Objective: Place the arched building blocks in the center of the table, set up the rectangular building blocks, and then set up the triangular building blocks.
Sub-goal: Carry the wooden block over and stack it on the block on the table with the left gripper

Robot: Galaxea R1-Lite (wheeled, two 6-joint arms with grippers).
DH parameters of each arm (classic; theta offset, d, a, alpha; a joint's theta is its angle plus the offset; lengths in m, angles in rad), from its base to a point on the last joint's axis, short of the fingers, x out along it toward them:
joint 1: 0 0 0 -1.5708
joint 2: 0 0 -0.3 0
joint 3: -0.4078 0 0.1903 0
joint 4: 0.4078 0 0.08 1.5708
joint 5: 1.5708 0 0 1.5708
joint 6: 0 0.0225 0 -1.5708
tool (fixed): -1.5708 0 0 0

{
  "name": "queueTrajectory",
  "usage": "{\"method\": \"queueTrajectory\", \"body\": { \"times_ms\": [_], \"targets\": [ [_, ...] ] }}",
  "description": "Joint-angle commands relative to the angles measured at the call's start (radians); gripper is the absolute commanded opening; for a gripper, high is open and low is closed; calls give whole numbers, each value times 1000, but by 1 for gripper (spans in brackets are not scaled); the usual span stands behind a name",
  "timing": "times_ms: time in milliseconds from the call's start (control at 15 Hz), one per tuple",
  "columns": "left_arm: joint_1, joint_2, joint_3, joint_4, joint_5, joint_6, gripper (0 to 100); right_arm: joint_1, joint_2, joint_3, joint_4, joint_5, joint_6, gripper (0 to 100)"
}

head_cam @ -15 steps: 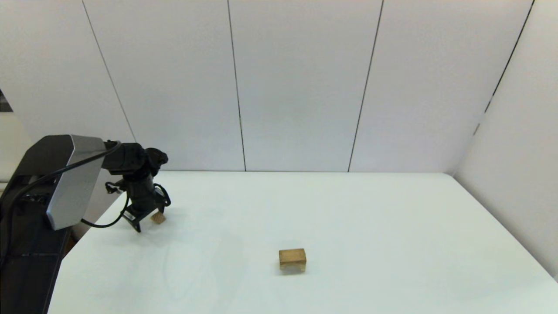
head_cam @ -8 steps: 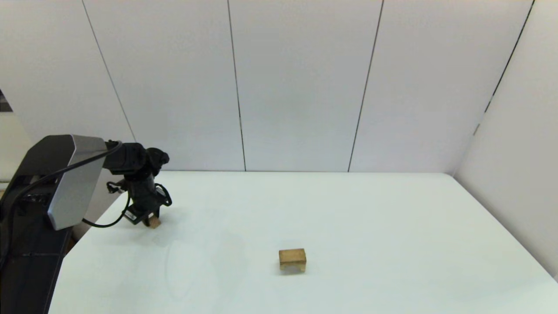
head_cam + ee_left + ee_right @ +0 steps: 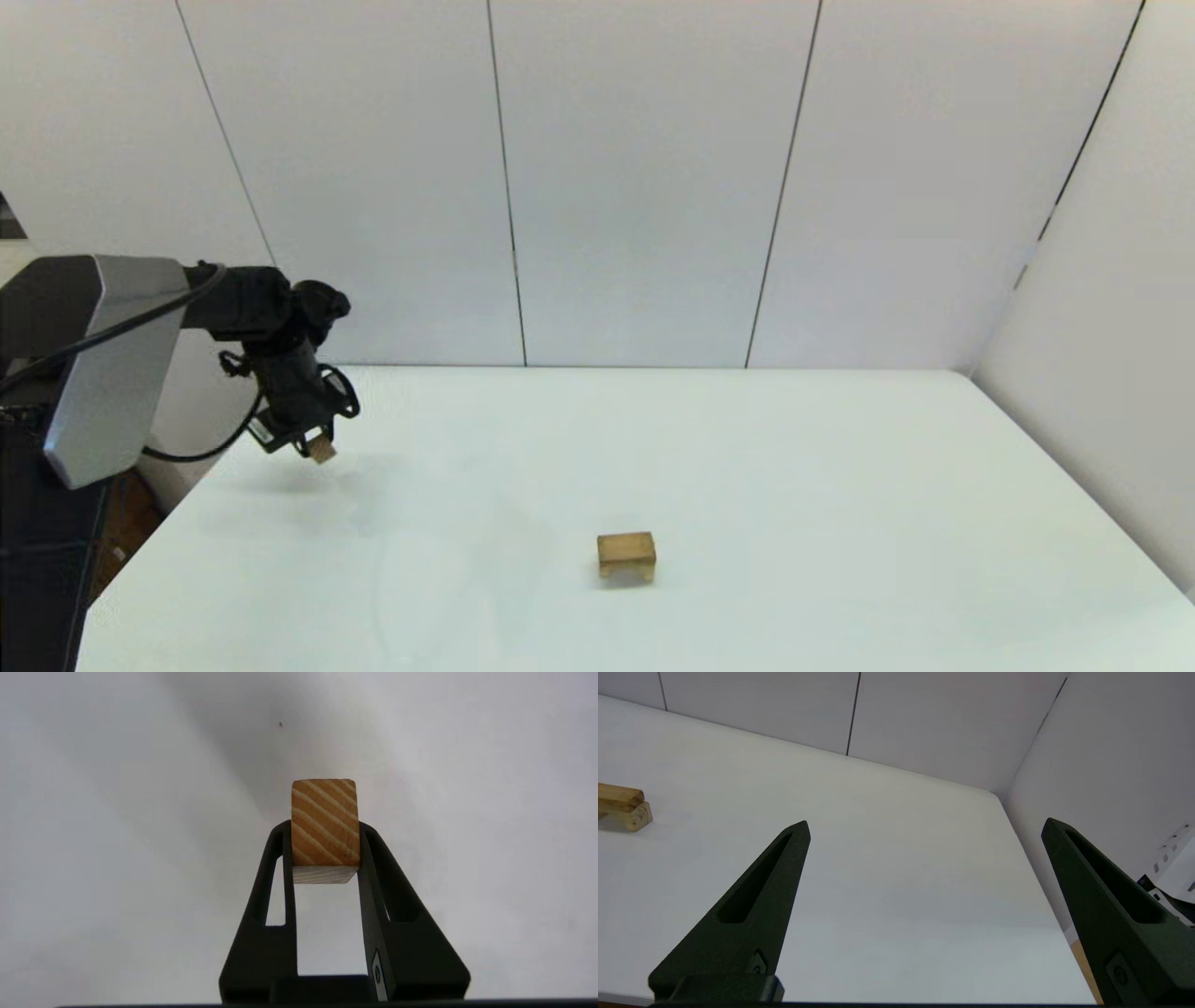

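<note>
My left gripper (image 3: 316,450) hangs over the far left corner of the table (image 3: 747,448), shut on the small tan triangular block (image 3: 322,451), which is lifted clear of the surface. In the left wrist view the block (image 3: 325,821) sits pinched between the fingertips, striped face showing. At the table's centre the arched block (image 3: 626,566) stands with the darker rectangular slab (image 3: 625,542) lying on top. The right wrist view catches this stack at its edge, the slab (image 3: 616,794) above the pale arched block (image 3: 635,817). My right gripper (image 3: 924,821) is open, over the table's near right part.
White wall panels (image 3: 653,187) close off the table at the back and on the right. The left arm's grey link (image 3: 103,373) stands beside the table's left edge.
The left gripper closed on the small block, which rested on the table a second ago, and has risen with it, drifting slightly left. The central stack has not moved.
</note>
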Motion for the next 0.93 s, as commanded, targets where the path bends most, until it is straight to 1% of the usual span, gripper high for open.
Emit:
{"method": "queueTrajectory", "body": {
  "times_ms": [67,133,200,333,400,467,533,733,933],
  "targets": [
    [-16,-219,19,47,-154,335,0,0,0,2,-1,1,-1,100],
    [-28,-275,43,58,-198,462,0,0,0,2,-1,1,-1,100],
    [-43,-319,66,65,-220,582,0,0,0,2,-1,-1,-1,100],
    [-90,-404,126,90,-231,815,0,0,0,2,-1,1,-3,100],
    [-116,-436,150,96,-229,898,0,0,0,2,-1,1,-1,100],
    [-139,-457,167,98,-229,942,0,0,0,2,-1,1,-1,100],
    [-160,-474,181,98,-231,956,0,0,0,2,-2,1,-1,100],
    [-271,-500,206,101,-232,981,0,0,0,2,-1,1,-3,100],
    [-382,-499,210,133,-231,1053,0,0,0,2,-1,-1,-3,100]
  ]
}}
